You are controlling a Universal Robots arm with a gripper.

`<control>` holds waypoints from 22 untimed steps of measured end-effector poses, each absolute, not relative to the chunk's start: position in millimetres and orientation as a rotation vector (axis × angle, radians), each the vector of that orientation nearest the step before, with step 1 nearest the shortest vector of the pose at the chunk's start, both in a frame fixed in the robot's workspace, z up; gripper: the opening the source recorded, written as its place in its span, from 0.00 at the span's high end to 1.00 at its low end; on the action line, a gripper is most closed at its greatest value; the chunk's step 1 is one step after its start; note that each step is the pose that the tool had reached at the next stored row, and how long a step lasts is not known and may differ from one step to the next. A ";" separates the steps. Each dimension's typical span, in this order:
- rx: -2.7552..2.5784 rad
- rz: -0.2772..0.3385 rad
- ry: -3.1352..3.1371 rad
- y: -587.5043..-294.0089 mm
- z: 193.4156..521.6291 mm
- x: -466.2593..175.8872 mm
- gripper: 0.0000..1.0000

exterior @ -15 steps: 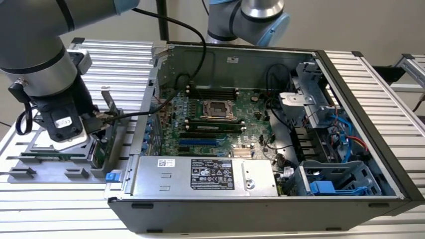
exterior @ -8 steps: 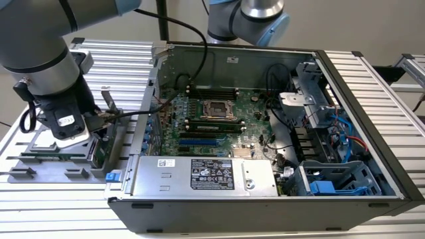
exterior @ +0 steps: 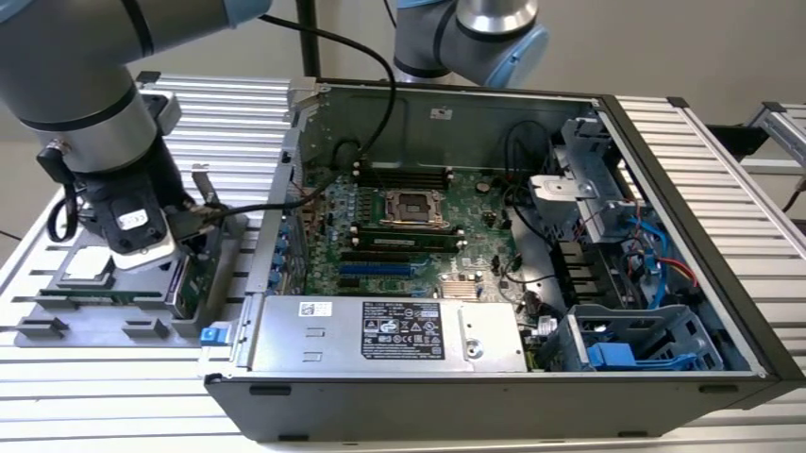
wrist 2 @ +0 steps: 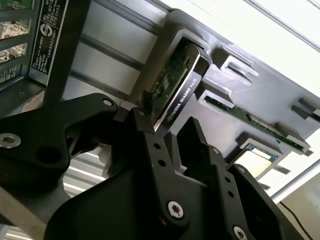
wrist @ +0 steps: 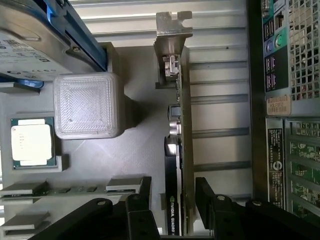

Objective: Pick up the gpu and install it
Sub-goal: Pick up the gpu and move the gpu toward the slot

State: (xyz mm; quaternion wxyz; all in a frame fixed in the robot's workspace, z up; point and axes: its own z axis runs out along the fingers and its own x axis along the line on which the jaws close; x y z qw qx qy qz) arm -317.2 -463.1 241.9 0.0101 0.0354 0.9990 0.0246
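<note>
The gpu (wrist: 177,150) stands on its long edge in a slot of the grey holder tray (exterior: 75,311), left of the computer case in the exterior view. Its black cooler (wrist 2: 182,87) faces one side and its silver end bracket (wrist: 172,30) points away from the wrist. My gripper (wrist: 172,192) is lowered over the card's near end. Its black fingers (wrist: 145,192) stand one on each side of the card, open, with a narrow gap showing on the cooler side. In the exterior view the gripper (exterior: 187,247) sits right above the gpu (exterior: 189,283).
The open computer case (exterior: 504,236) lies on the exterior view's right, with the motherboard (exterior: 391,236) exposed and a power supply (exterior: 391,330) along the near wall. The tray also holds a processor chip (wrist: 31,141), a hard drive in a blue frame (wrist: 35,45), a memory stick (wrist 2: 255,122) and a white block (wrist: 87,105).
</note>
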 end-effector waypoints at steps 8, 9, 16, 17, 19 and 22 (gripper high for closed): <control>0.110 0.077 3.119 -460.8 241.0 -317.2 0.00; 0.110 0.077 3.118 -460.8 241.0 -317.2 0.00; 0.110 0.077 3.119 -460.8 240.9 -317.2 1.00; 0.110 0.077 3.118 -460.8 240.8 -317.2 1.00; 0.110 0.077 3.119 -460.8 240.9 -317.2 1.00; 0.110 0.077 3.119 -460.8 240.8 -317.2 1.00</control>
